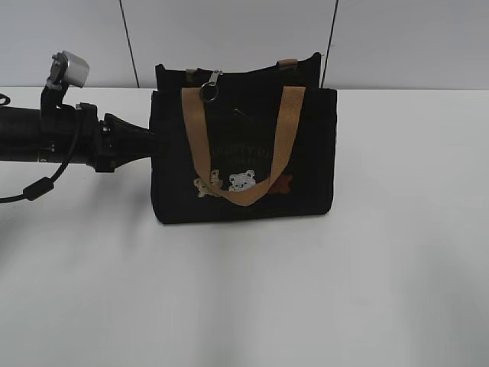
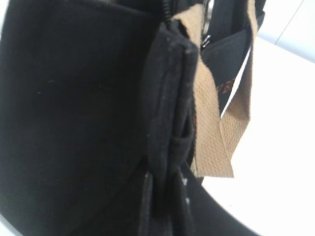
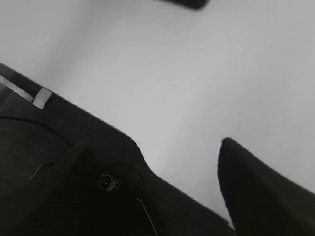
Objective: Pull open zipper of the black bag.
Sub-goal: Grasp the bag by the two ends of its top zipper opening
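The black bag (image 1: pixel 244 153) stands upright on the white table, its front with the bear design and a tan handle (image 1: pixel 243 145) facing the exterior view. The zipper (image 1: pixel 209 86), a silver slider with a round ring pull, sits on the top edge near the left end. My left gripper (image 1: pixel 153 144) reaches in from the left and is shut on the bag's left side edge. In the left wrist view the bag (image 2: pixel 74 108) fills the left and middle of the picture and its side seam is pinched in the left gripper (image 2: pixel 167 211). My right gripper (image 3: pixel 179 147) is open over bare table, holding nothing.
The white table (image 1: pixel 244 290) stretches in front of and to both sides of the bag. A white wall with dark seams stands close behind it. The right wrist view has a dark object (image 3: pixel 184 4) at its top edge.
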`<state>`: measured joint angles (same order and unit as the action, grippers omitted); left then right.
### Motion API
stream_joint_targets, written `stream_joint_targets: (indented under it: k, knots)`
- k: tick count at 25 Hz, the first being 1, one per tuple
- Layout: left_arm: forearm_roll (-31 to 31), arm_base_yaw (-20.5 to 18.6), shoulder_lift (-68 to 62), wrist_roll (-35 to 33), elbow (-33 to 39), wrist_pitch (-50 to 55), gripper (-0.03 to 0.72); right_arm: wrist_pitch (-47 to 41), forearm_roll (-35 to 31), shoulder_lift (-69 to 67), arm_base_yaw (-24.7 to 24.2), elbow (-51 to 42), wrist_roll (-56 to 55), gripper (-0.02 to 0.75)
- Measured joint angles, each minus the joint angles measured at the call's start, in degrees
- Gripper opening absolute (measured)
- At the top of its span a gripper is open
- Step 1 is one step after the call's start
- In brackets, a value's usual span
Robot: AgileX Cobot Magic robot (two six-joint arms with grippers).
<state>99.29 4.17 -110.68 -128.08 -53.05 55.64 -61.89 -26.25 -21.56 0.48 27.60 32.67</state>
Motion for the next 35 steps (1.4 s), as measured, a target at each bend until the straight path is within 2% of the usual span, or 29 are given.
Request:
stream_joint_targets:
  k: [3,10,15,18,24,35]
  knots:
    - [0.00,0.00,0.00,0.00,0.00,0.00,0.050,5.27,-8.17,-6.25,0.00,0.81,9.06,0.594]
    - [0.00,0.00,0.00,0.00,0.00,0.00,0.048,13.13,-33.00,-22.14,0.14,1.20,37.60,0.594]
    - [0.00,0.00,0.00,0.00,0.00,0.00,0.048,16.89,-50.20,-33.76,4.61,1.26,58.79,0.594]
    - [0.00,0.00,0.00,0.00,0.00,0.00,0.048,18.38,-57.28,-40.52,7.67,2.13,68.37,0.594]
    - [0.00,0.00,0.00,0.00,0.00,0.00,0.048,19.94,-61.34,-53.53,11.00,11.23,73.96,0.594]
    - [0.00,0.00,0.00,0.00,0.00,0.00,0.048,18.79,-64.17,-72.43,12.07,27.44,74.36,0.594]
